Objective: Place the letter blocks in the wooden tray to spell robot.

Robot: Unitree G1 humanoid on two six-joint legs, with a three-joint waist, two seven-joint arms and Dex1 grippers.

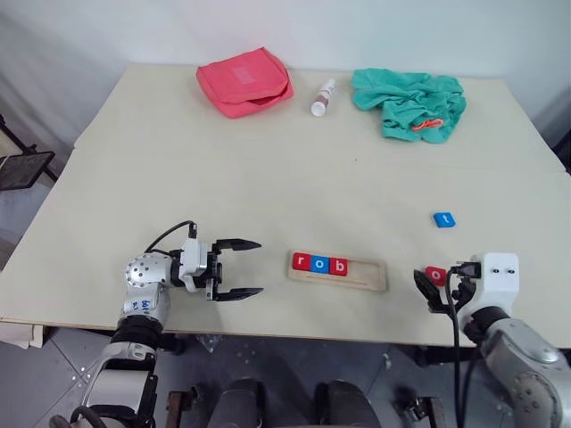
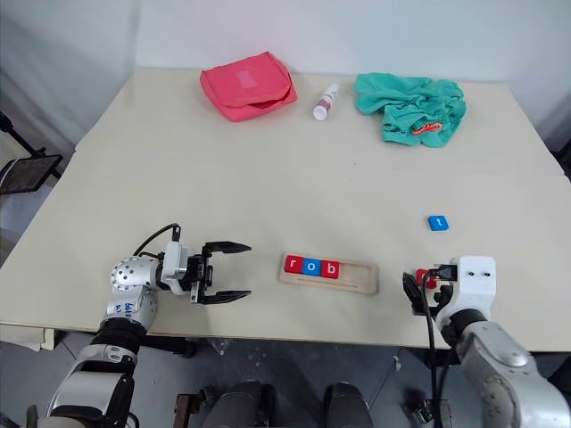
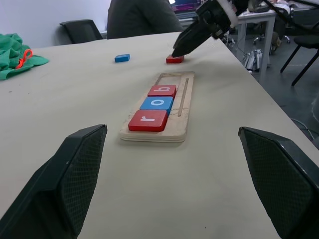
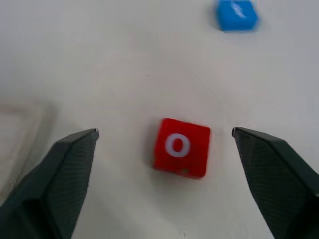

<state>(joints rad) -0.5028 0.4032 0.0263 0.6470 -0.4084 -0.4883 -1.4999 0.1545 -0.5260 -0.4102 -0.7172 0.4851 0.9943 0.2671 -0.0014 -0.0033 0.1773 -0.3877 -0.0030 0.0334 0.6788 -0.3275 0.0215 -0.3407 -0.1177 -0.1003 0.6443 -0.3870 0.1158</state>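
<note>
The wooden tray (image 1: pixel 366 275) lies near the table's front edge with red r (image 1: pixel 301 261), blue o (image 1: pixel 320 264) and red b (image 1: pixel 339 266) side by side at its left end. A red o block (image 4: pixel 180 147) lies flat on the table to the right of the tray, between the spread fingers of my right gripper (image 4: pixel 164 131), which is open and touches nothing. The blue t block (image 1: pixel 444 219) lies farther back on the right. My left gripper (image 1: pixel 239 267) is open, held level left of the tray and pointing along it (image 3: pixel 172 130).
At the far side of the table sit a red pouch (image 1: pixel 244 80), a small white bottle (image 1: pixel 322 96) and a crumpled green cloth (image 1: pixel 409 102). The table's front edge (image 1: pixel 268 325) runs just below the tray and both grippers.
</note>
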